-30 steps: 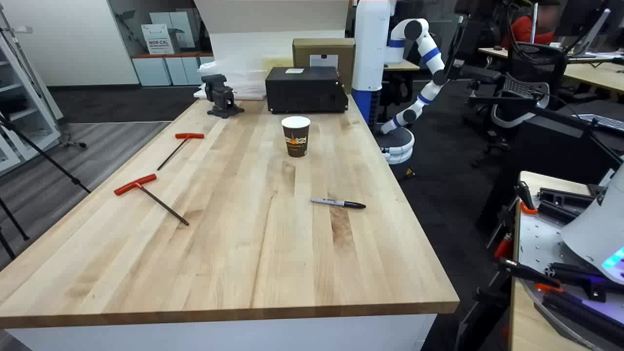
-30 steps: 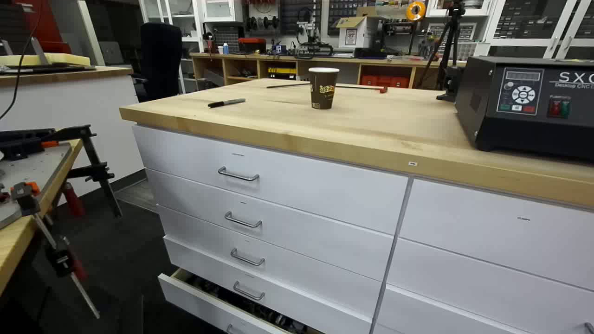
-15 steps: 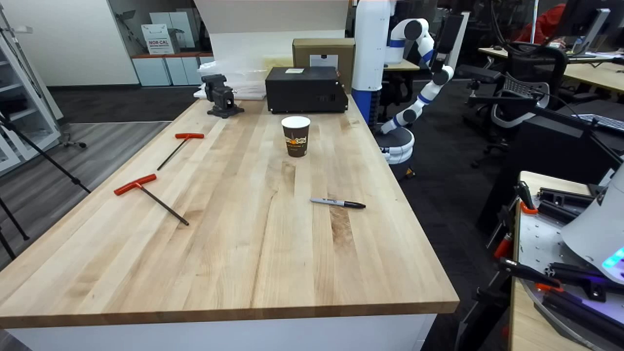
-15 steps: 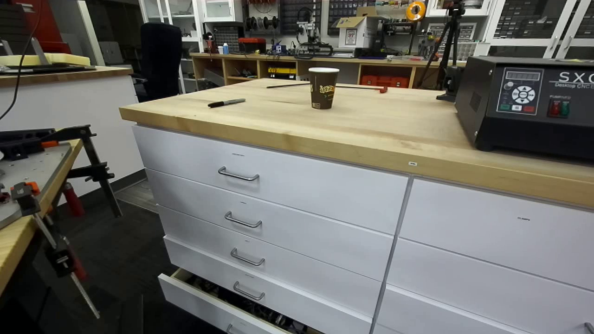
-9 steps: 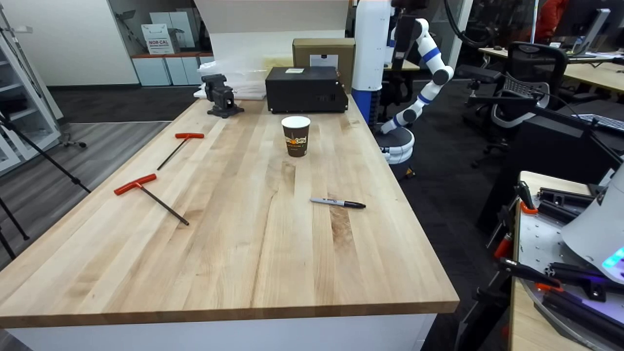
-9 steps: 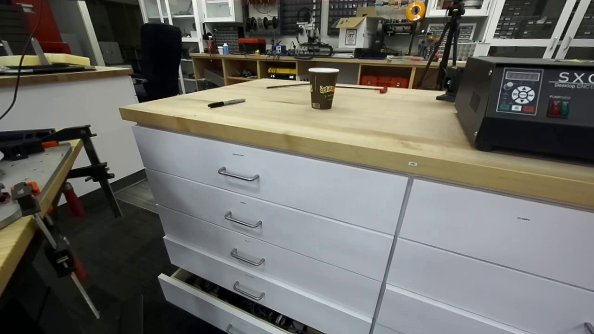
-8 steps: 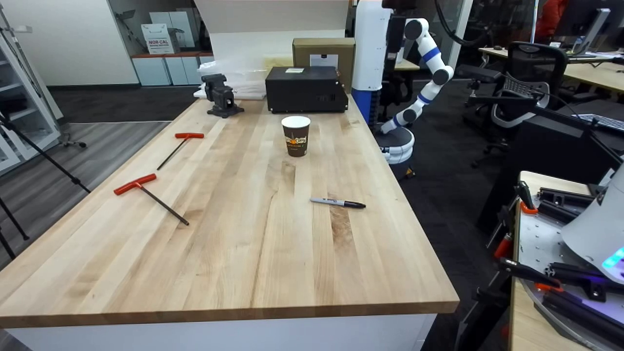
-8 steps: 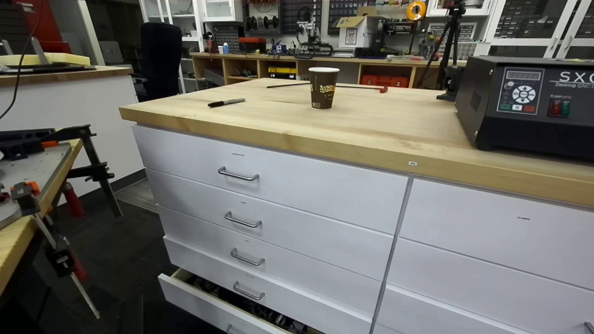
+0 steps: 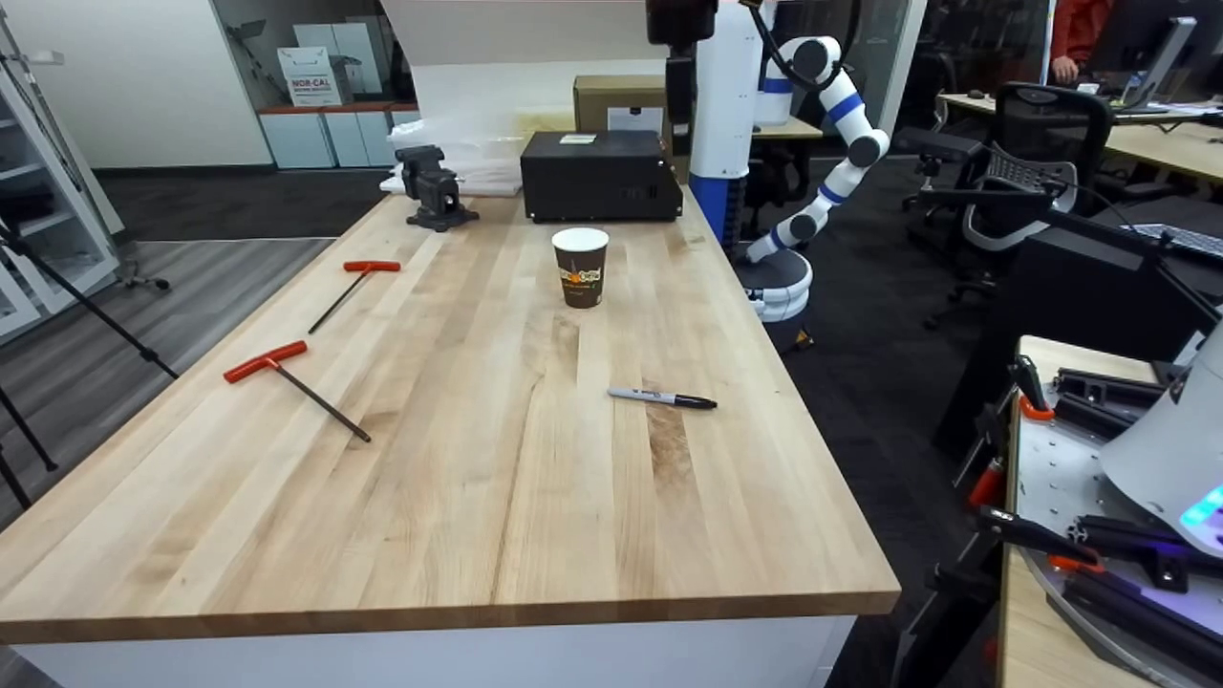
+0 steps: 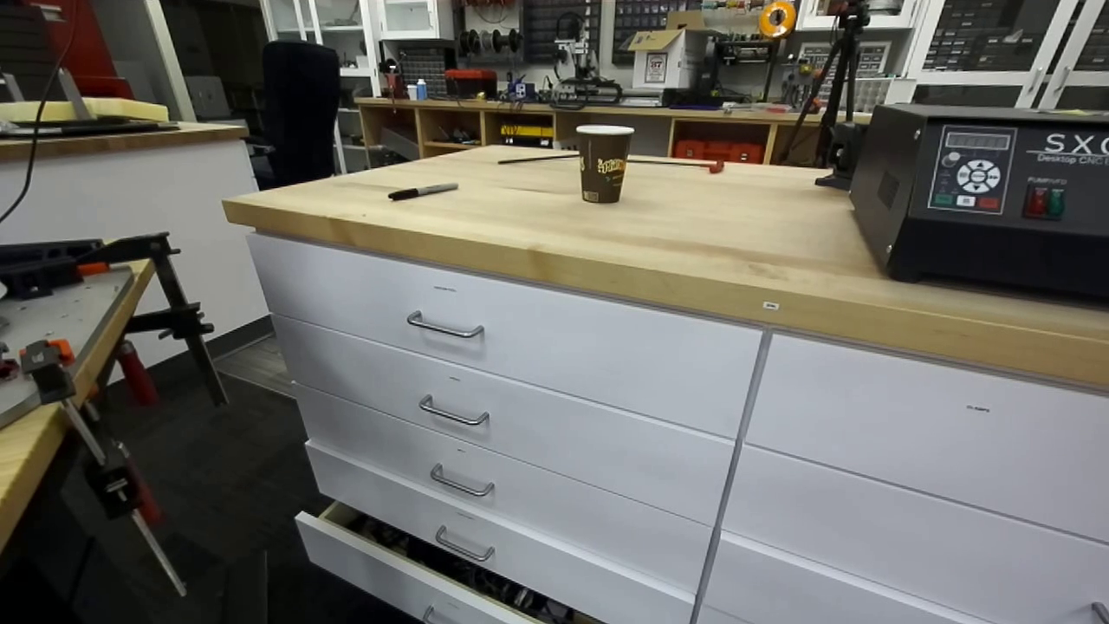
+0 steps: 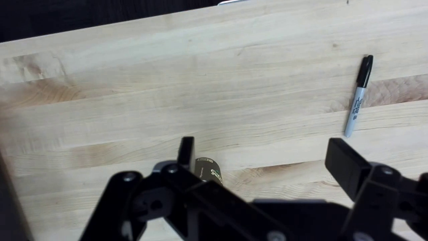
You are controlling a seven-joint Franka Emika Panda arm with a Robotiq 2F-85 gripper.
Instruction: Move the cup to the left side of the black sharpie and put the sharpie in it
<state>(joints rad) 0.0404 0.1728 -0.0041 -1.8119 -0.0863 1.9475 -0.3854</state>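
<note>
The cup [image 9: 580, 269] stands upright on the wooden tabletop [image 9: 430, 516], dark brown with a lighter patterned band and a white rim. The black sharpie [image 9: 662, 397] lies flat on the same wood, grey barrel and black cap, well apart from the cup; in an exterior view it sits nearer the front edge and a little to the cup's right, cap pointing right.

In the wrist view I can make out the claw [image 11: 264, 152] with its two fingers [image 11: 344, 164] spread wide, a released grip, wood grain showing between them. The cup peeks out there just beside the finger on the left, partly hidden by it, while the sharpie lies off at the upper right, cap end up. In an exterior view the claw is a dark shape hanging in the air in front of a cardboard box [image 9: 621, 93].

Two red-handled tools [image 9: 265, 361] rest toward the left of the tabletop, and at its far end stand a small dark vise [image 9: 435, 188] and a black machine [image 9: 602, 177]. Beyond the right edge stands a white jointed arm [image 9: 846, 105] with blue bands, and a person [image 9: 1080, 33] in red is only partly in sight. Below, a drawer [image 10: 398, 555] is pulled out, dark clutter [image 10: 520, 596] inside
</note>
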